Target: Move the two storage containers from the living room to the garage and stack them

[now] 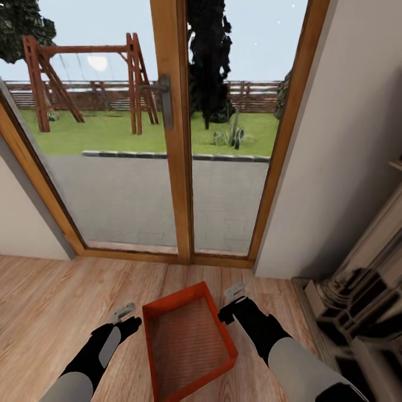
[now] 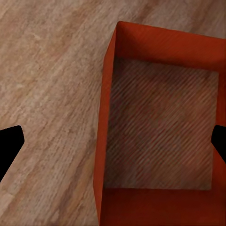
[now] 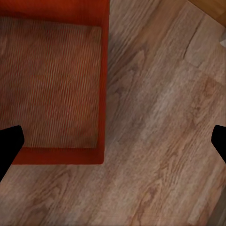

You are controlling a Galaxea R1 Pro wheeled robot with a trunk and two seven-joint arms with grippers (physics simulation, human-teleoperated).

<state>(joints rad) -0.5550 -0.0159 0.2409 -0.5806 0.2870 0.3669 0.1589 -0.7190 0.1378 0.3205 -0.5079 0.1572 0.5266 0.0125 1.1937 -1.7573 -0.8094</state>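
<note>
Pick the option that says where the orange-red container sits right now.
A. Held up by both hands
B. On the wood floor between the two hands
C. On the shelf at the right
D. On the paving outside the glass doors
B: the container rests on the wood floor, with the left hand and the right hand on either side of it, neither touching it.

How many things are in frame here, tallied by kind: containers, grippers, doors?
Storage containers: 1, the orange-red storage container on the wood-plank floor.
Grippers: 2, left gripper and right gripper, flanking it.
Glass doors: 2.
Total: 5.
</note>
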